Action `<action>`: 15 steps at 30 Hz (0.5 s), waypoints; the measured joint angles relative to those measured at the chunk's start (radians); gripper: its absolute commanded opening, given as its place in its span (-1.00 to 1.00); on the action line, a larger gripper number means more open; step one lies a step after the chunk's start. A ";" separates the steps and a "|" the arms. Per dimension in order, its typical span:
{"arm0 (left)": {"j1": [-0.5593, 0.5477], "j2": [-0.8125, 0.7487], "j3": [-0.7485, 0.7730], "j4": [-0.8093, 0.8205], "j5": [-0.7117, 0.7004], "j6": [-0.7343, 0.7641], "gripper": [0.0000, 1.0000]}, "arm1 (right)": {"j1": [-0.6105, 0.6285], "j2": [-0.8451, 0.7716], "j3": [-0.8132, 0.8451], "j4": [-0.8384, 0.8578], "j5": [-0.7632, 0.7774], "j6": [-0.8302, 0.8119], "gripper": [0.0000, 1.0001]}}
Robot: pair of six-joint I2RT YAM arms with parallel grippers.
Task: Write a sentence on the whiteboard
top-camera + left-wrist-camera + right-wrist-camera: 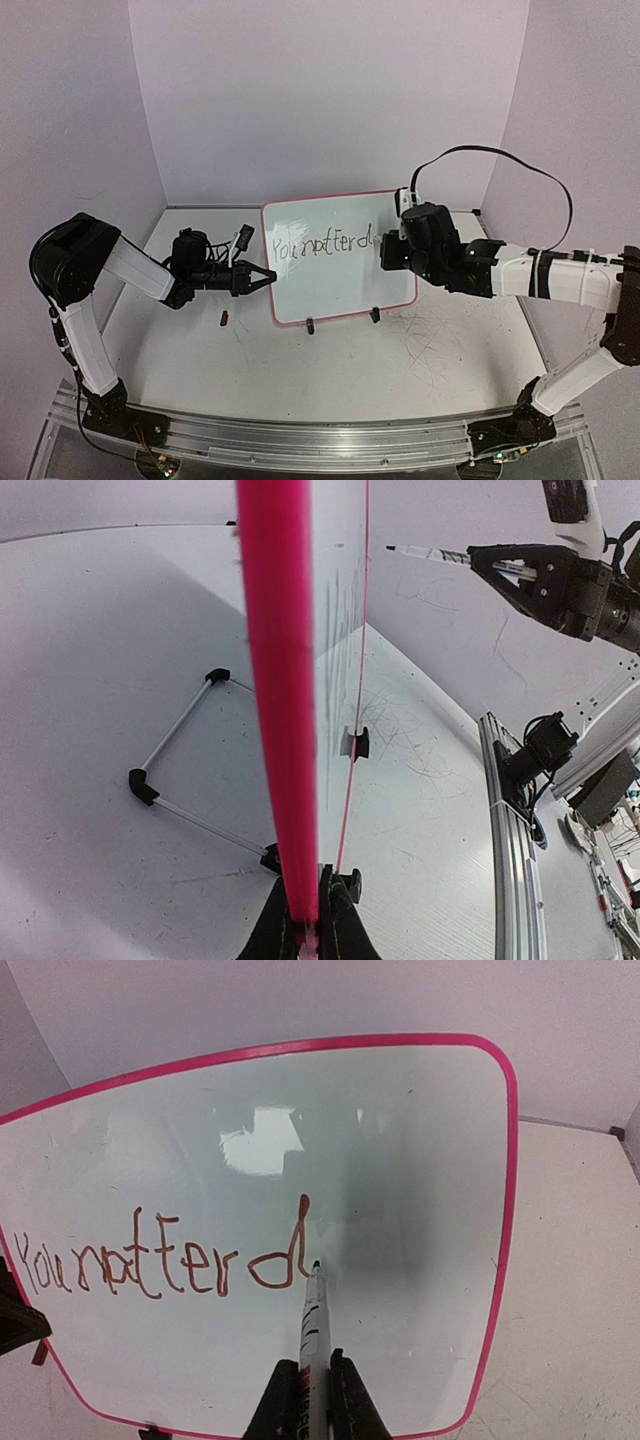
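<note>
The whiteboard (340, 285) stands upright on two black clip feet at the table's middle, pink rim all round. The sentence (150, 1260) reads "You notter d" in thin red-brown strokes along the board's left and middle. My right gripper (312, 1370) is shut on a white marker (312, 1330); its tip touches the board just right of the "d". My left gripper (308, 920) is shut on the board's left pink rim (280, 680) and holds it edge-on. In the top view the left gripper (262, 277) sits at the board's left edge and the right gripper (388, 250) is in front of the board's right part.
A small dark red cap-like piece (224, 319) lies on the table left of the board. The board's wire stand (180, 770) shows behind it. The tabletop (430, 340) is scuffed with grey marks. An aluminium rail (300, 440) runs along the near edge.
</note>
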 measured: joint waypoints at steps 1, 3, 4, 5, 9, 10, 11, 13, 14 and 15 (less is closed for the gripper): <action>0.000 0.000 0.000 0.000 0.000 0.000 -1.00 | 0.000 -0.008 -0.002 0.007 -0.003 -0.003 -1.00; 0.000 0.000 0.000 0.000 0.000 0.000 -1.00 | 0.000 -0.016 -0.005 0.019 -0.009 -0.008 -1.00; 0.000 0.000 0.000 0.000 0.000 0.000 -1.00 | 0.000 -0.017 -0.006 0.025 -0.012 -0.009 -1.00; 0.000 0.000 0.000 0.000 0.000 0.000 -1.00 | 0.000 -0.017 -0.011 0.031 -0.016 -0.010 -1.00; 0.000 -0.001 0.000 -0.001 0.000 0.000 -1.00 | -0.001 -0.017 -0.036 0.037 -0.028 -0.011 -1.00; 0.000 -0.001 0.000 -0.001 0.000 0.000 -1.00 | -0.002 -0.017 -0.043 0.037 -0.031 -0.011 -1.00; 0.000 -0.001 0.000 -0.001 0.000 0.000 -1.00 | -0.003 -0.017 -0.047 0.037 -0.034 -0.012 -1.00; 0.000 -0.001 0.000 -0.001 0.000 0.000 -1.00 | -0.006 -0.017 -0.053 0.038 -0.038 -0.014 -1.00; 0.000 -0.001 0.000 -0.001 0.000 0.000 -1.00 | -0.007 -0.017 -0.054 0.038 -0.040 -0.015 -1.00; 0.000 -0.001 0.000 -0.001 0.000 0.000 -1.00 | -0.009 -0.017 -0.055 0.039 -0.041 -0.016 -1.00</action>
